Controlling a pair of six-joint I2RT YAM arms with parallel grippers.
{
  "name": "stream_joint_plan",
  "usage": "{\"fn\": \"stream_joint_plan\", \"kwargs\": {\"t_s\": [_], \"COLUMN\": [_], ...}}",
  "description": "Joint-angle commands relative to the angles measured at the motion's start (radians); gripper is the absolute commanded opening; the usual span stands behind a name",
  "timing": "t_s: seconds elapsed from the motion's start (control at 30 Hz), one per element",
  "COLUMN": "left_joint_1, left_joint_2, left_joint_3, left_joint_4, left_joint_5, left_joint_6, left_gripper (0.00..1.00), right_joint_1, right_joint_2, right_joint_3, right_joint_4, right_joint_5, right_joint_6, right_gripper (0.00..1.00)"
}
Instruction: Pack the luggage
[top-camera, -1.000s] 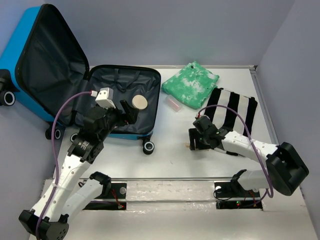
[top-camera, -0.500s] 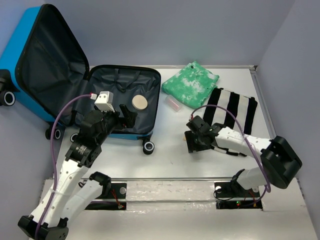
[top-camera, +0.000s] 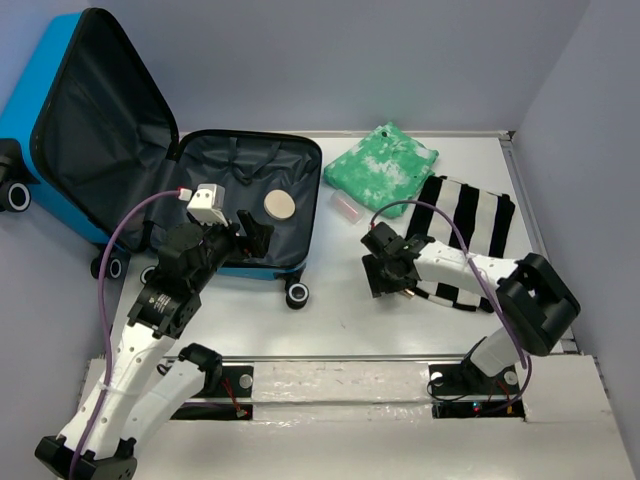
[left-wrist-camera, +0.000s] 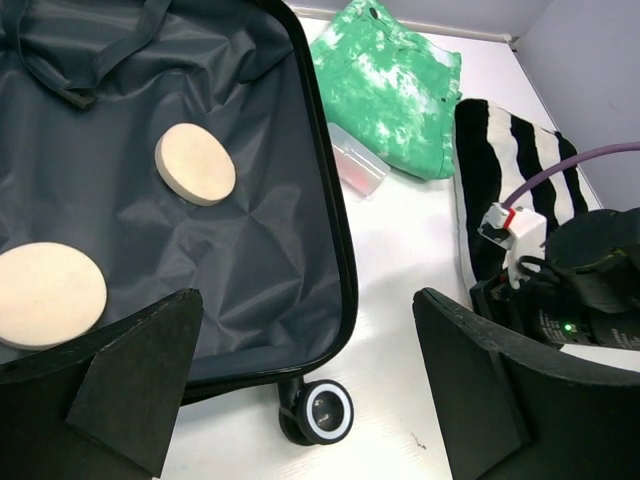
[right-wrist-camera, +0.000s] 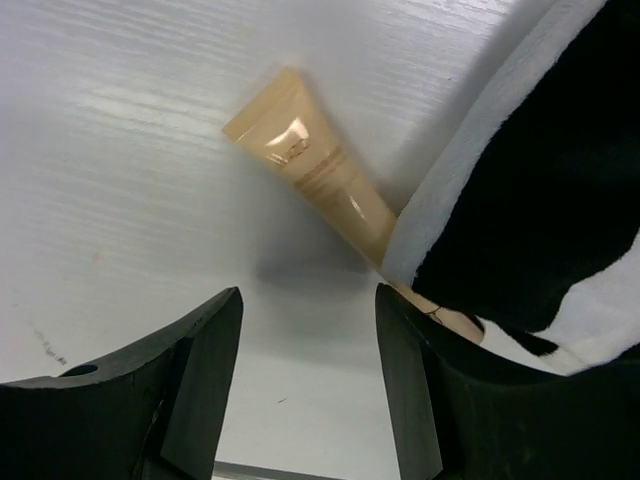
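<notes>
The luggage (top-camera: 90, 120) lies open at the left, blue shell outside and black lining (left-wrist-camera: 150, 230) inside, its lid leaning back. Two round beige discs (left-wrist-camera: 195, 163) (left-wrist-camera: 45, 295) rest on the lining. My left gripper (left-wrist-camera: 308, 330) hangs open over the case's near right corner, above a wheel (left-wrist-camera: 322, 410), holding nothing. My right gripper (right-wrist-camera: 308, 330) is open just above the table, nothing between its fingers. Ahead of it lies a beige tube (right-wrist-camera: 320, 185), its near end partly tucked under the striped cloth (right-wrist-camera: 530, 200).
A green tie-dye cloth (top-camera: 380, 167) lies at the back. The black-and-white striped cloth (top-camera: 465, 225) sits to the right, under my right arm. A small clear packet (top-camera: 347, 209) rests between the case and the green cloth. Walls close the back and right sides.
My right gripper has turned nearly in place and its jaws have narrowed a little. The left gripper has drawn back slightly over the case's near edge.
</notes>
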Motion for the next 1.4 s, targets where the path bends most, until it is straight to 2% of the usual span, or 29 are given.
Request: {"fn": "stream_joint_plan", "kwargs": {"t_s": [0.0, 0.37, 0.63, 0.9, 1.07, 1.27, 1.37], "left_joint_1": [-0.002, -0.001, 0.001, 0.001, 0.001, 0.001, 0.002], "left_joint_2": [-0.019, -0.008, -0.008, -0.008, -0.008, -0.008, -0.008], "left_joint_3": [-0.015, -0.017, -0.018, -0.018, -0.018, -0.018, -0.018], "left_joint_4": [0.028, 0.032, 0.032, 0.034, 0.032, 0.032, 0.034], "left_joint_5": [0.044, 0.064, 0.060, 0.060, 0.058, 0.058, 0.061], "left_joint_6": [0.025, 0.026, 0.026, 0.026, 0.026, 0.026, 0.023], "left_gripper": [0.96, 0.94, 0.94, 0.93, 0.93, 0.93, 0.93], "right_joint_1": [-0.014, -0.014, -0.057, -0.057, -0.046, 0.006, 0.015], "right_joint_2": [0.032, -0.097, 0.014, 0.046, 0.064, -0.028, -0.055], "right_joint_3": [0.042, 0.027, 0.040, -0.015, -0.029, -0.062, -0.088], "right_joint_4": [0.017, -0.015, 0.015, 0.074, 0.095, 0.087, 0.086], "right_joint_5": [0.087, 0.071, 0.085, 0.047, -0.039, -0.070, -0.087], "right_joint_6": [-0.015, 0.001, -0.021, -0.007, -0.006, 0.054, 0.071], "right_gripper": [0.61, 0.56, 0.57, 0.60, 0.63, 0.60, 0.54]}}
